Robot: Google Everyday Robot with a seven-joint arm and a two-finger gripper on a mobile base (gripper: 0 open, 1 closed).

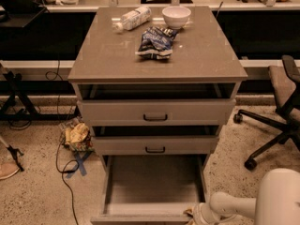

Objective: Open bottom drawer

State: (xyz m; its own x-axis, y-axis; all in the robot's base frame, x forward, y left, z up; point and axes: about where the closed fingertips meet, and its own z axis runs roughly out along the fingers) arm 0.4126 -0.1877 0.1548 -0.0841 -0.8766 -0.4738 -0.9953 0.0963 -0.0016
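Note:
The bottom drawer (pixel 154 179) of the grey-beige cabinet is pulled far out, showing its plain grey tray. Its front panel (pixel 140 218) lies along the lower edge of the picture and its handle is out of view. My gripper (pixel 193 214) sits at the right end of that front panel, at the end of my white arm (pixel 234 204). The middle drawer (pixel 154 145) and the top drawer (pixel 155 111) stand slightly ajar above, each with a small black bar handle.
On the cabinet top (pixel 206 55) lie a plastic bottle (pixel 133 18), a white bowl (pixel 176 16) and a dark snack bag (pixel 154 41). An office chair (pixel 276 107) stands at the right. Cables and a crumpled bag (pixel 77 136) lie on the floor at the left.

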